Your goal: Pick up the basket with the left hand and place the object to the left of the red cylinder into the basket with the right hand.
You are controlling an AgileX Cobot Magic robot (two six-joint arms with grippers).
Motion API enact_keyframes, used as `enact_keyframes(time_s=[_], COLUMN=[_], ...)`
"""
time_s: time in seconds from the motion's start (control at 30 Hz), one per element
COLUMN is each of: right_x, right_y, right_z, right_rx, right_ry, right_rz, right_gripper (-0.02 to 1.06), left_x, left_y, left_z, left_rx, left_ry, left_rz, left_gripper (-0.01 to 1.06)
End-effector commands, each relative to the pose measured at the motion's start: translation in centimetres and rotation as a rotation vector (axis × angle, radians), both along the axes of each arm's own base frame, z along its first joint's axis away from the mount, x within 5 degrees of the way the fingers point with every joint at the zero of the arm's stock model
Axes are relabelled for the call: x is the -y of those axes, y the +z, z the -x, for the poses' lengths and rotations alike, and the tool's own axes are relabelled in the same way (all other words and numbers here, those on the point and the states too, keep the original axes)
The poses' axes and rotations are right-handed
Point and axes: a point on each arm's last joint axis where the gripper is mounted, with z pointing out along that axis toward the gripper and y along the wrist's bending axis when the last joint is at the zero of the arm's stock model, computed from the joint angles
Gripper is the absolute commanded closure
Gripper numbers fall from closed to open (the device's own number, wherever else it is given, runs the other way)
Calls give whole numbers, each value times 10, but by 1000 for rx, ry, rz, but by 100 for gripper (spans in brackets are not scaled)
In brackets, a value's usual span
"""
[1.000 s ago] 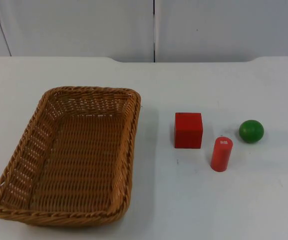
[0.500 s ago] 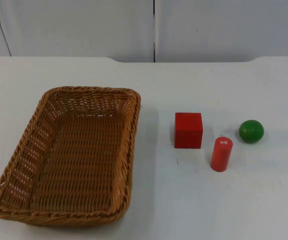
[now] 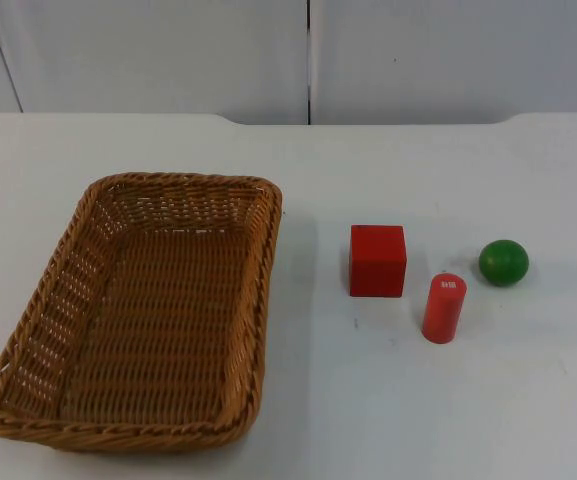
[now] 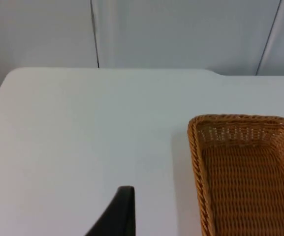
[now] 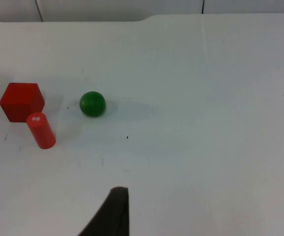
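On the desk (image 3: 388, 400), left half: wicker basket (image 3: 138, 310), empty, sitting flat, long side running near-to-far. Right of it, well apart: red cube (image 3: 377, 260), then red cylinder (image 3: 444, 308) upright, just right of the cube and a bit nearer, close but I can't tell if they touch. Green ball (image 3: 504, 262) further right, apart from both.

Target = thing left of the cylinder = red cube. Not yet in the basket.

Step in hand: the very start, nothing gripped. My left gripper (image 4: 113, 216) hangs over bare desk to the left of the basket, off its far-left corner; one black fingertip shows, so I cannot tell if my left fingers are apart or together. My right gripper (image 5: 110, 214) hangs over open desk to the right of the ball, the three objects lying to its left; same story, one fingertip, state unknown.

Next, as I judge it: left arm goes first, across to the basket's left rim, fingers straddling the wicker wall, clamp, lift. Right arm waits, then comes in over the cube. Watch-out: the cylinder sits tight beside the cube, so the fingers need to close on the cube's free faces or they knock it over.
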Motion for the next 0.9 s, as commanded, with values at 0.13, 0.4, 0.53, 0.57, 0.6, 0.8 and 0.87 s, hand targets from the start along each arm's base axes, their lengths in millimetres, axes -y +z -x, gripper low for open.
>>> enact_keyframes(time_s=[0.13,0.4,0.53,0.57,0.6,0.8,0.87], right_x=[0,0,1,1,1,1,1], right_y=[0,1,8,15,21,47,57], right_z=[0,1,-1,-5,-7,-20,-29], right_rx=[8,17,44,48,56,72,68], right_ry=[0,-3,-6,-8,-10,-9,-9], right_rz=[9,14,17,19,22,35,36], right_gripper=[-1,-1,-1,-1,-1,-1,-1], left_x=[1,-1,-1,0,0,0,1], left_y=[13,34,33,32,31,29,28], left_z=[-10,-33,-41,-43,-44,-43,-43], left_rx=[2,-36,-68,-79,-90,-115,-124], left_ry=[-2,-2,-5,-7,-9,-18,-25], left_rz=[31,35,48,53,58,50,45], left_gripper=[0,0,0,0,0,0,0])
